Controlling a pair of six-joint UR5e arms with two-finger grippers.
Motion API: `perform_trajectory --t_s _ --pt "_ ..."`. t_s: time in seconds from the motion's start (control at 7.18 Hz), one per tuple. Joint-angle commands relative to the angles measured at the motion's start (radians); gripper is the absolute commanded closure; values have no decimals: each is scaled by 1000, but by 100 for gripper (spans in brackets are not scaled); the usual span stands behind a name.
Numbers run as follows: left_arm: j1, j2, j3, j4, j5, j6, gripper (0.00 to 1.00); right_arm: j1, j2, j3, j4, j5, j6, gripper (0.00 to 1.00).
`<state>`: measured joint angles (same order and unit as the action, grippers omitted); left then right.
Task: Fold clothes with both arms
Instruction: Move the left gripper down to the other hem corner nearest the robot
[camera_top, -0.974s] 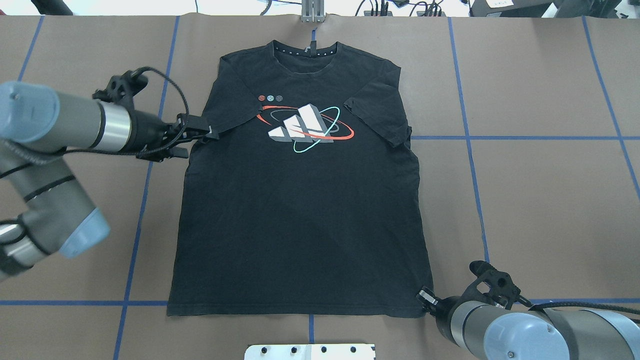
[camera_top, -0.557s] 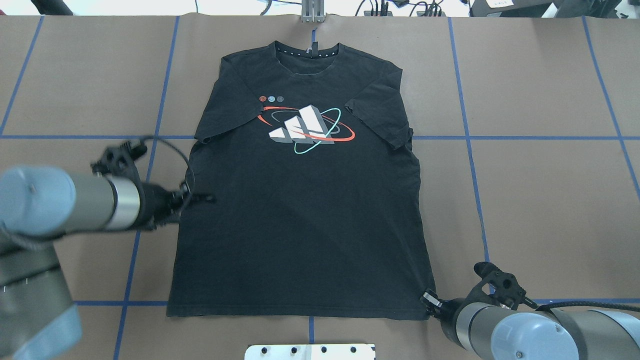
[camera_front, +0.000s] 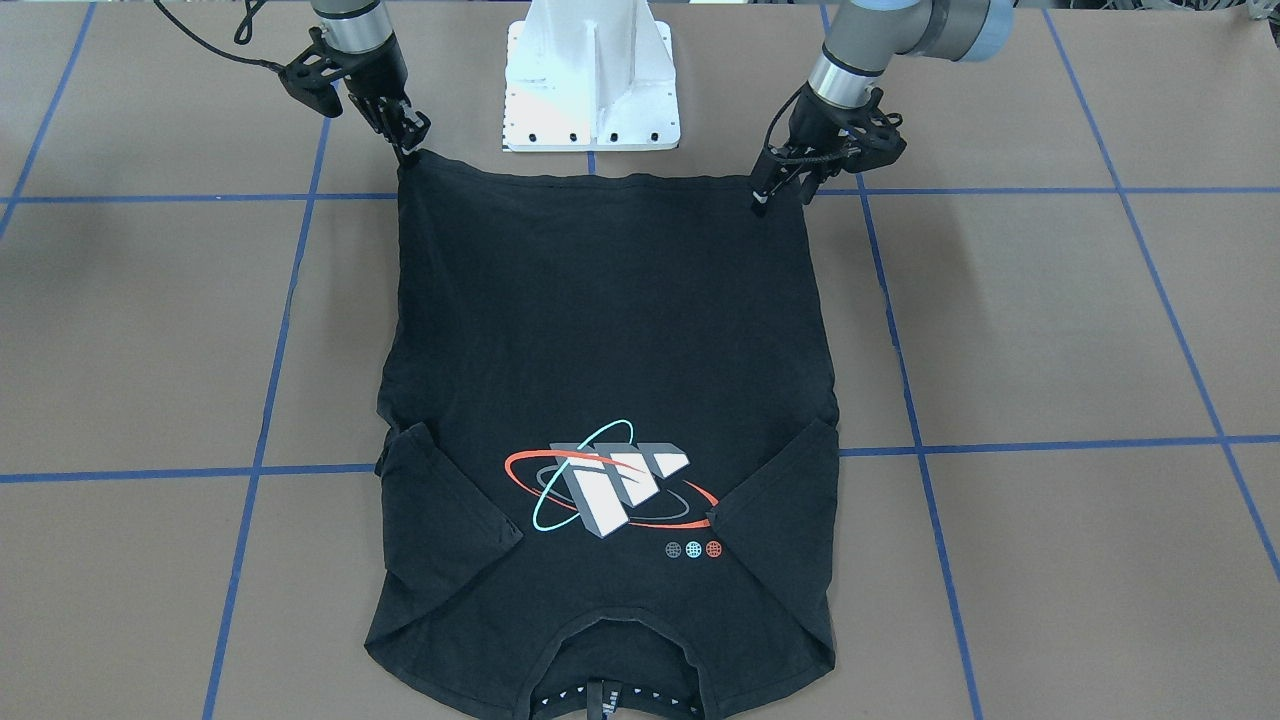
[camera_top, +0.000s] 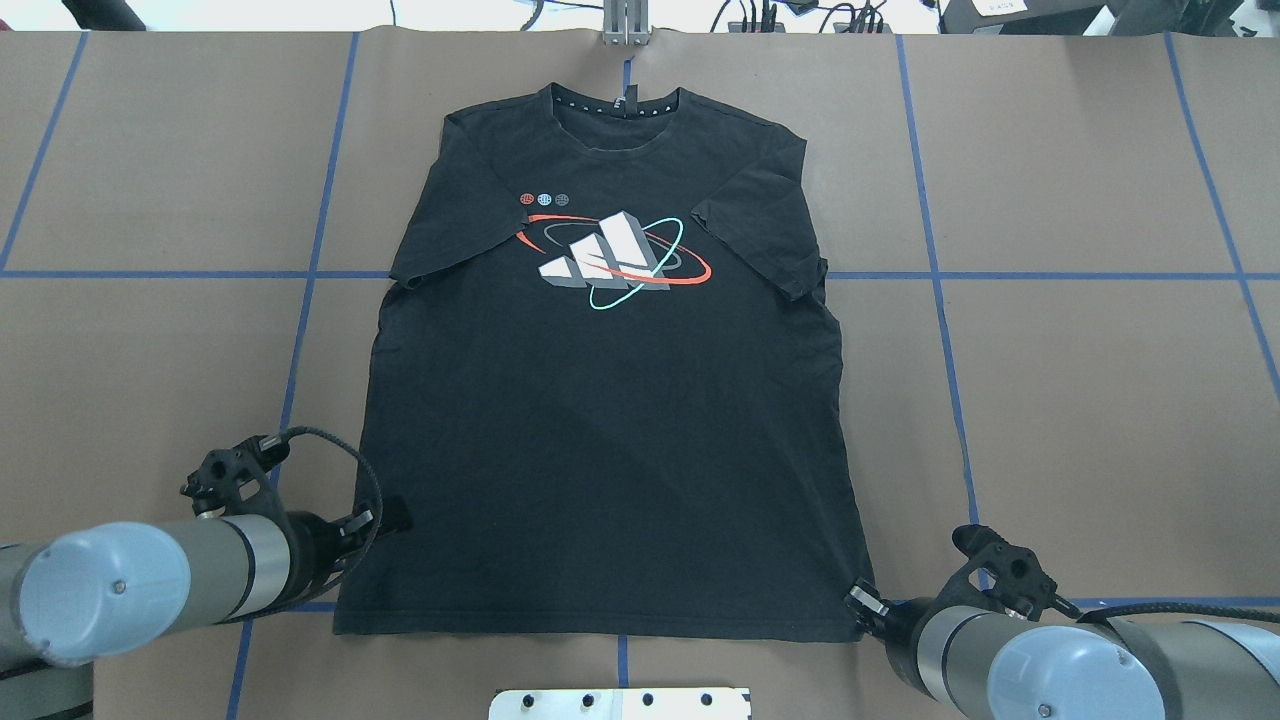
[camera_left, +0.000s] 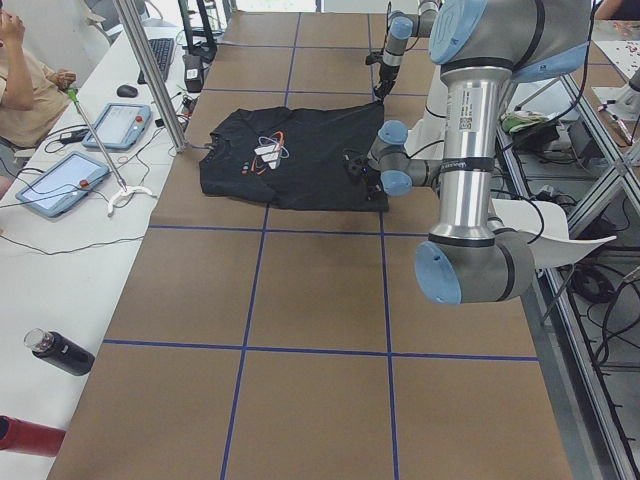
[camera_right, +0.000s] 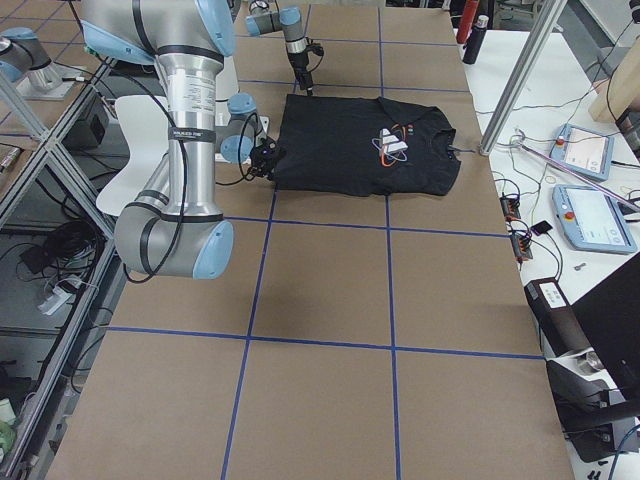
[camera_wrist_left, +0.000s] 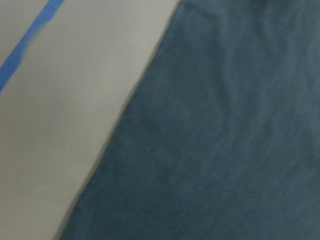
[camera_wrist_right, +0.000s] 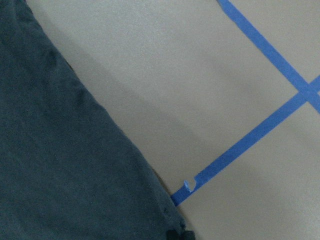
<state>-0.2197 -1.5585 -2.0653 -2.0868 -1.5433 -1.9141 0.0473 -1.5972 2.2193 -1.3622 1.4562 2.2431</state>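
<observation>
Shirt (camera_top: 610, 440), black and short-sleeved with a grey-white print, is lying flat on the brown worktop (camera_top: 1100, 400), collar at the far end, bottom edge nearest both arms. The left pincer (camera_top: 388, 518) is sitting by the bottom left corner, the right pincer (camera_top: 855, 600) by the bottom right. The right is pinching cloth and the left is open.

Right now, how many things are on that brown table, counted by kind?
Shirts: 1, the black T-shirt
Robot arms: 2, the left arm and the right arm
Total: 3
</observation>
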Motion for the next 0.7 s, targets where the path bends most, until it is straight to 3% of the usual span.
perform_trajectory --t_s 0.0,0.56 --pt "48 46 -3 -4 3 -13 17 -1 0 -1 0 0 0 100" --pt "81 63 -6 -6 -8 -31 30 -1 2 -1 0 0 0 100"
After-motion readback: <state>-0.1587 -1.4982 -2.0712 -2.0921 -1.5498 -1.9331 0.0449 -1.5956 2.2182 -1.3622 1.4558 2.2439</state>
